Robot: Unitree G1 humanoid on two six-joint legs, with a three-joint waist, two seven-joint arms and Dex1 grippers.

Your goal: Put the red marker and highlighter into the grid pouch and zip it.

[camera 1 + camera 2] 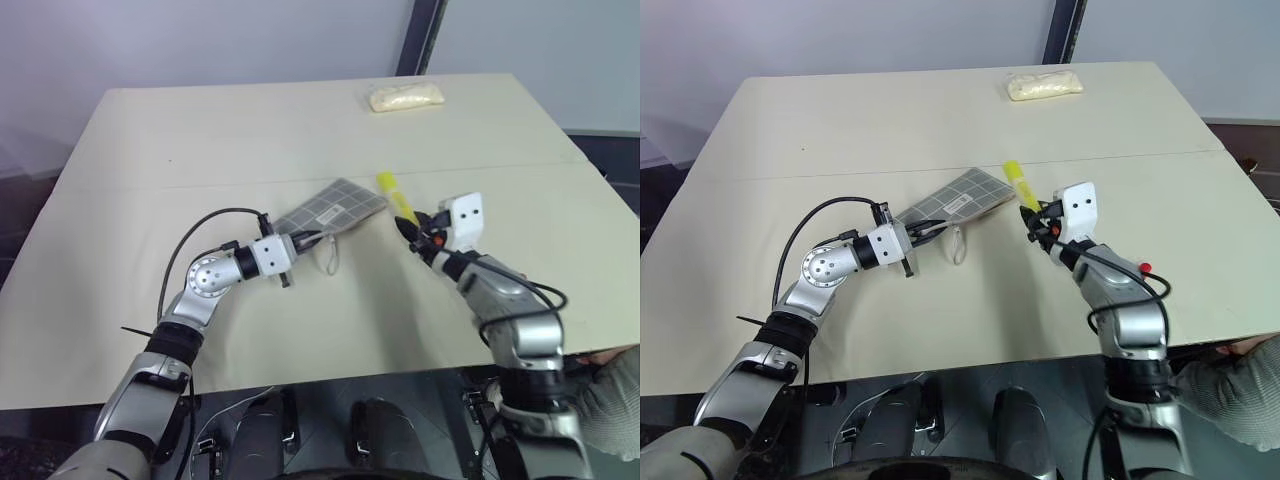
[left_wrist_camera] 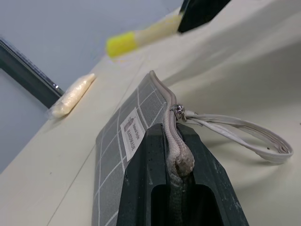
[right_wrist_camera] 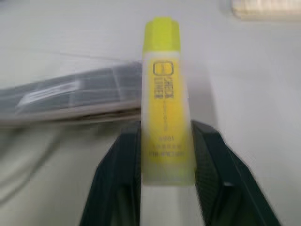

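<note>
The grid pouch (image 1: 335, 208) lies mid-table, grey with white lines and a small white label. My left gripper (image 1: 300, 240) is shut on its near zipper edge (image 2: 176, 141), and the pale pull cord (image 2: 244, 136) loops out beside it. Just right of the pouch, my right gripper (image 1: 412, 228) is shut on the yellow highlighter (image 3: 167, 108). The fingers (image 3: 117, 174) clamp its lower body, and its cap end points away toward the pouch's far corner. The highlighter (image 1: 393, 195) is held just above the table. The red marker is mostly hidden behind my right forearm.
A cream lumpy bag (image 1: 406, 97) lies near the far edge of the beige table (image 1: 200, 140). A person's grey sleeve (image 1: 612, 390) shows at the near right corner, beside my right arm.
</note>
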